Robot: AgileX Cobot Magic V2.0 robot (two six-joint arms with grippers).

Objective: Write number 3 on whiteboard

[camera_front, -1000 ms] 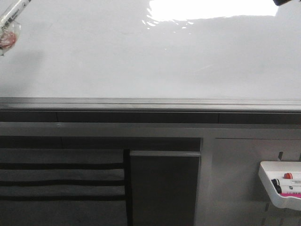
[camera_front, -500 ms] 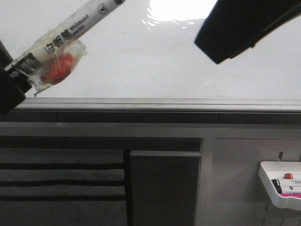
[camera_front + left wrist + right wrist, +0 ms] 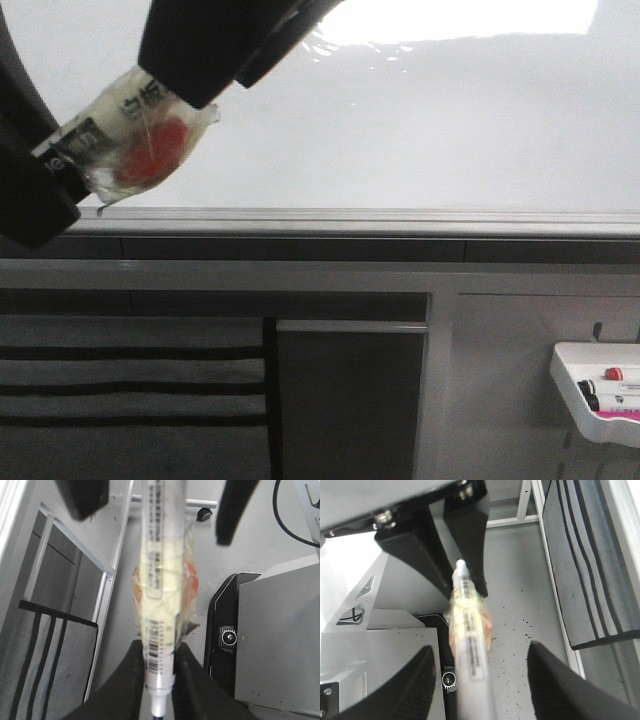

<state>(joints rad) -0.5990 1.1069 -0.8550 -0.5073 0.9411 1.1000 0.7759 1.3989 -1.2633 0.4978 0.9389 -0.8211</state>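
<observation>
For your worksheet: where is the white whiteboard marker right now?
In the front view, the white whiteboard marker is at upper left, held in the left gripper, over the glossy whiteboard.

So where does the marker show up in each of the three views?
Front view: the marker is at upper left, slanting up to the right, its upper end hidden behind the right claw.
Left wrist view: it runs up the middle, gripped by the left claw.
Right wrist view: it lies centre-low, between the open right claw's fingers.
Shared landmark: the orange blob under clear tape on the marker's barrel.
</observation>
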